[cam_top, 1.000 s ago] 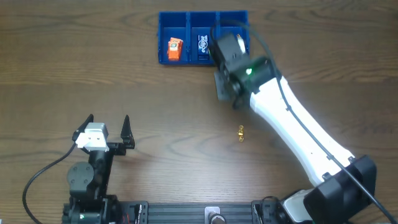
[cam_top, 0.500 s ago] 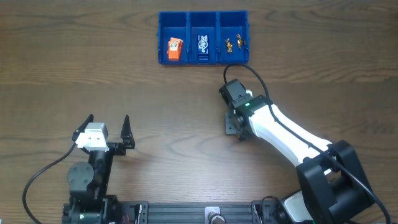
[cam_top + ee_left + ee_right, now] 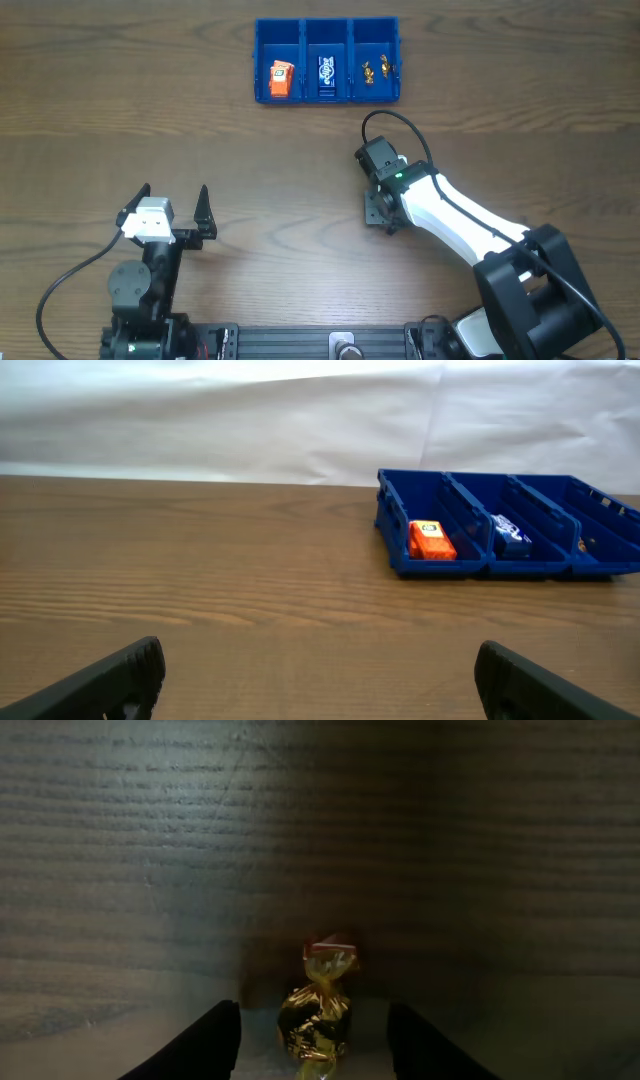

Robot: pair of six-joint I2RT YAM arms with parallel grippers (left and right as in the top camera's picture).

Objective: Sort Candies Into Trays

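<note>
Moved: right arm (image 3: pixel 450 215) has drawn back from the tray (image 3: pixel 326 99) and come down over the loose gold candy (image 3: pixel 317 1020).
Gold candy: on the worktop (image 3: pixel 120 120), just toward 3 o'clock of its centre.
Right fingers (image 3: pixel 215 1042): spread either side of that candy, not pinching it.
Left fingers (image 3: pixel 115 678): spread wide at 8 o'clock.
Tray contents: tray at 12 o'clock; orange candy (image 3: pixel 282 80) in the 9 o'clock bin, blue-wrapped candy (image 3: pixel 327 70) in the middle bin, gold candies (image 3: pixel 378 70) in the 3 o'clock bin.
Print: wrapper markings too small to read.

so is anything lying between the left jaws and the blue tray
No, that stretch is bare: in the left wrist view, plain wooden table runs from the left jaws to the blue tray.
</note>
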